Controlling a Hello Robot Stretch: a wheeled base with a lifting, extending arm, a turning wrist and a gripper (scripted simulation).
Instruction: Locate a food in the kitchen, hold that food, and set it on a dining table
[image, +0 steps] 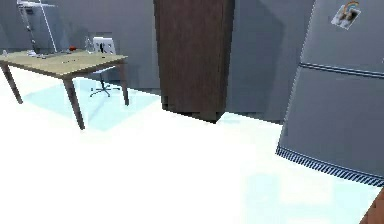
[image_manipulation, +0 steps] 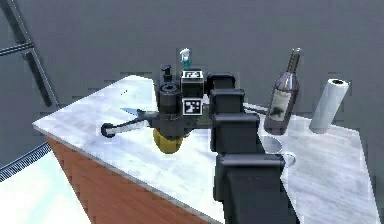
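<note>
Arm (image_manipulation: 245, 165) reaches over the counter (image_manipulation: 90, 118), tool (image_manipulation: 118, 126) near a yellowish blob (image_manipulation: 172, 142), probably the food. Can't tell its finger state or if it's holding anything. A careless swing could topple the bottle (image_manipulation: 284, 95).

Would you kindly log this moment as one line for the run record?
arm out over counter | jaws near yellowish item, hold unclear | bottle, paper roll nearby

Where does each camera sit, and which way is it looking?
Forward view: on the robot, facing ahead and slightly down at a wooden table, dark cabinet and grey fridge.
Arm side view: on the robot's body, facing sideways over a marble counter with a bottle and paper roll; the arm and gripper show.
Shared: probably the fridge's striped grille.
</note>
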